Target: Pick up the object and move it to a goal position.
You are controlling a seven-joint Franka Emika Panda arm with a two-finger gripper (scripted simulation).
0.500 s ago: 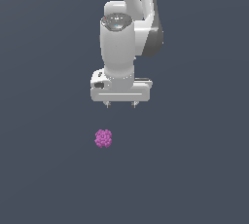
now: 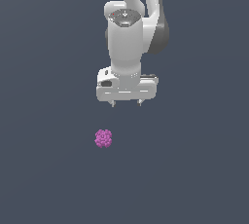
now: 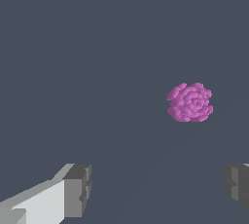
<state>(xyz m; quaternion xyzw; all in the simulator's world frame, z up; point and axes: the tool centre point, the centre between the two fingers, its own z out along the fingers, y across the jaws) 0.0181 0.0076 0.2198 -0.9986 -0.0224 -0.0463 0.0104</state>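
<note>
- Berry-like ball (image 2: pixel 103 139), small, magenta and bumpy, lies alone on the dark worktop (image 2: pixel 44 169), toward the exterior view's left of the pincer (image 2: pixel 126 103) and well apart from it; nothing touches it.
- The pincer hangs above the worktop with its jaws spread wide and empty. In the wrist view the two fingertips (image 3: pixel 78 189) stand far apart, and the ball (image 3: pixel 190 102) sits off to one side, not between them.
- Main risk, as I judge it: descending from this spot would put the jaws down beside the ball, so they would shut on air. The pincer needs to shift over the ball first.
- A partial correction could be worse. One fingertip might land on the ball or clip its side, and a round thing like this would likely roll away across the flat surface.
- The ball is much narrower than the jaw spread, so an off-centre close could push it sideways before both pads meet it.
- Its lumpy surface may give poor contact; a shallow pinch near the top could let it squirt out on the lift.
- No goal marker shows in either view, so I cannot tell where the carry must end.
</note>
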